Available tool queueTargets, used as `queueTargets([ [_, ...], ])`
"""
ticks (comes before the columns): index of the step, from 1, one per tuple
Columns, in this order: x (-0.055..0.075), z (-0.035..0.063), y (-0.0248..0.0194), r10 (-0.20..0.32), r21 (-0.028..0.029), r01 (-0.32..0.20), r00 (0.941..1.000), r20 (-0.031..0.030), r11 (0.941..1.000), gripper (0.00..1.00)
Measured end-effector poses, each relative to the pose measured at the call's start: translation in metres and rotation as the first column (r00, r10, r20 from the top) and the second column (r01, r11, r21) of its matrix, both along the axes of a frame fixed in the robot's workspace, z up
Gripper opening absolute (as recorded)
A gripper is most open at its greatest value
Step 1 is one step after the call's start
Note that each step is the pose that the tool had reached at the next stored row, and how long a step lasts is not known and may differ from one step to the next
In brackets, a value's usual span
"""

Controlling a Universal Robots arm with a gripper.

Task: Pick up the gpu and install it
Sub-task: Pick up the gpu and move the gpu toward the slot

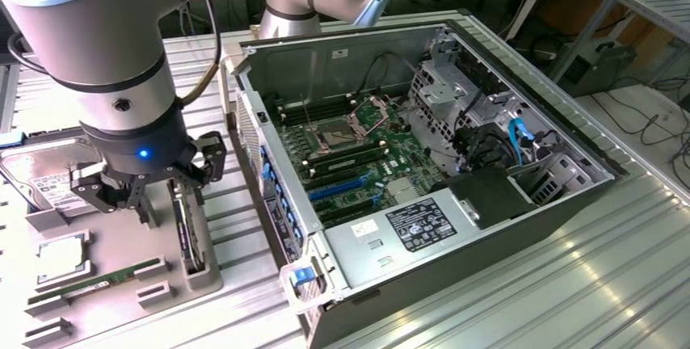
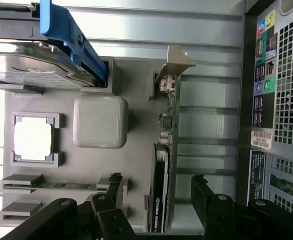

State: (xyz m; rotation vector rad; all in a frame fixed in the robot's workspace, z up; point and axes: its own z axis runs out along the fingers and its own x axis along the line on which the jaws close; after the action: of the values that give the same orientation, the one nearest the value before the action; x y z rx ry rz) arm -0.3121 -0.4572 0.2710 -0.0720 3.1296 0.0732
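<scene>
Claw (image 1: 149, 197) spread wide, empty, low over gray tray (image 1: 129, 245), lower left of exterior view. Gpu (image 1: 190, 232) on edge in tray slot, between claw fingers, ungrasped. Computer case (image 1: 323, 62) open mid-frame. Pickup and install both left.

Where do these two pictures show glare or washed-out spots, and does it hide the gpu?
Exterior view: bright streaks glare on the ribbed metal table at the exterior view's right; the gpu stands dark but plain in the grey tray. Wrist view: the processor is washed out to white; the gpu, between the open fingers, is evenly lit.
</scene>
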Motion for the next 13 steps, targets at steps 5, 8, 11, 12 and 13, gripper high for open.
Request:
queueTargets([
  [5,0.000,-0.0078,-0.0004,0.000,-0.0001,0.000,1.0000,-0.0002,1.0000,0.66],
  [8,0.000,-0.0137,-0.0014,0.000,-0.0001,0.000,1.0000,-0.0001,1.0000,0.66],
  [11,0.000,-0.0183,-0.0013,0.000,-0.0002,0.000,1.0000,-0.0012,1.0000,0.66],
  [12,0.000,-0.0193,-0.0013,0.000,-0.0001,0.000,1.0000,-0.0014,1.0000,0.66],
  [13,0.000,-0.0203,-0.0012,0.000,-0.0001,0.000,1.0000,-0.0019,1.0000,0.66],
])
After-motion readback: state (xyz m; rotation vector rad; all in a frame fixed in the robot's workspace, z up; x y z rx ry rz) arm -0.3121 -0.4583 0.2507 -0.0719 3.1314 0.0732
